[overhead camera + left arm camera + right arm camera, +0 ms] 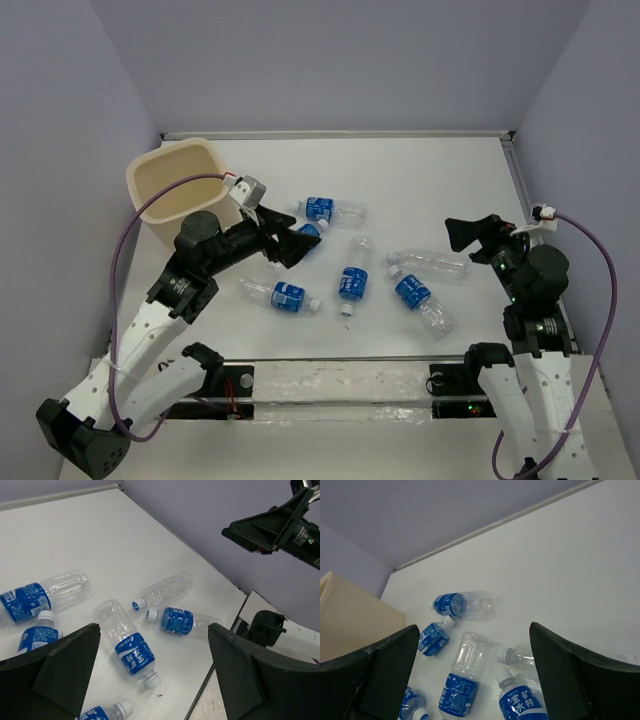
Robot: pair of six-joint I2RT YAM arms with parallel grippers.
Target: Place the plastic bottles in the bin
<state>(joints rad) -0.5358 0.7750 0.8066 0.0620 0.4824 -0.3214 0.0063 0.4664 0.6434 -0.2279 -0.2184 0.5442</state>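
Six clear plastic bottles, five of them blue-labelled, lie outside the cream plastic bin (175,180), which seems empty; left gripper (295,248) and right gripper (456,235) gape, unladen.

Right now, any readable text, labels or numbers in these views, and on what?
"宝…水特", roughly: white print on the blue label of the nearest bottle, right wrist view, partly cut off.
Labels on the other labelled bottles: white characters, too blurred to read.
The bin: no text visible.

White-black arms (150,335), purple cables (113,290)
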